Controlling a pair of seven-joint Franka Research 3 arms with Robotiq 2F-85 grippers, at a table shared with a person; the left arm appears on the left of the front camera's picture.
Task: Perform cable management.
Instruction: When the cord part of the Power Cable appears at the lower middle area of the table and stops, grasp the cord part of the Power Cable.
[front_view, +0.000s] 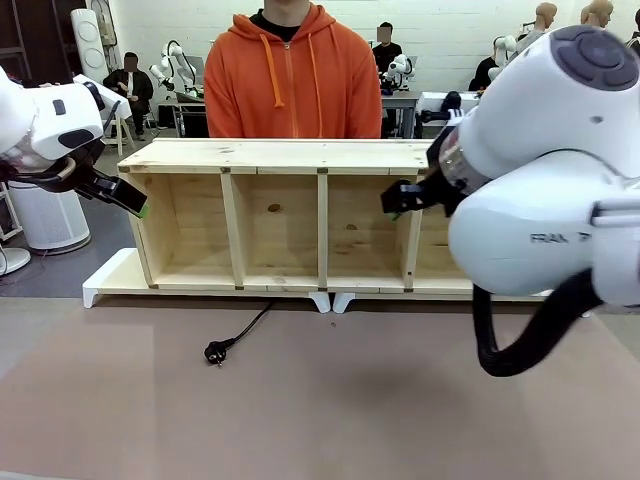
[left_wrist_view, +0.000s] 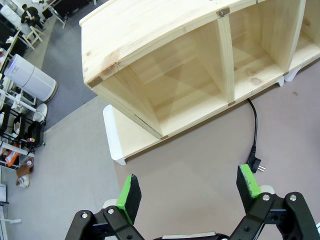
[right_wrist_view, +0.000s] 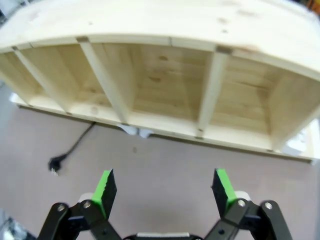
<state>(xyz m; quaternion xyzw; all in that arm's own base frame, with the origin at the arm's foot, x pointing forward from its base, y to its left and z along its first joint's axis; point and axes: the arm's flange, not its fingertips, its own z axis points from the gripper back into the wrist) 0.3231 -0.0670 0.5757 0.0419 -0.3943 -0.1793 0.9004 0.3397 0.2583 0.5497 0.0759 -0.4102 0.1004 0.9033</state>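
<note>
The cable (front_view: 248, 326) trails out from under the wooden shelf (front_view: 280, 156), its plug (front_view: 216, 351) lying just in front, with the left gripper (left_wrist_view: 188, 189) and right gripper (right_wrist_view: 165, 186) spread and empty; light and limp, it is probably best pinched just behind the stiff plug

cable (front_view: 244, 329) far end hidden beneath shelf (front_view: 280, 155)

Both arms are hanging in the air, one at each side; the left gripper (left_wrist_view: 187, 190) and right gripper (right_wrist_view: 164, 189) are holding their fingers (right_wrist_view: 106, 190) spread wide (gripping nothing).
</note>
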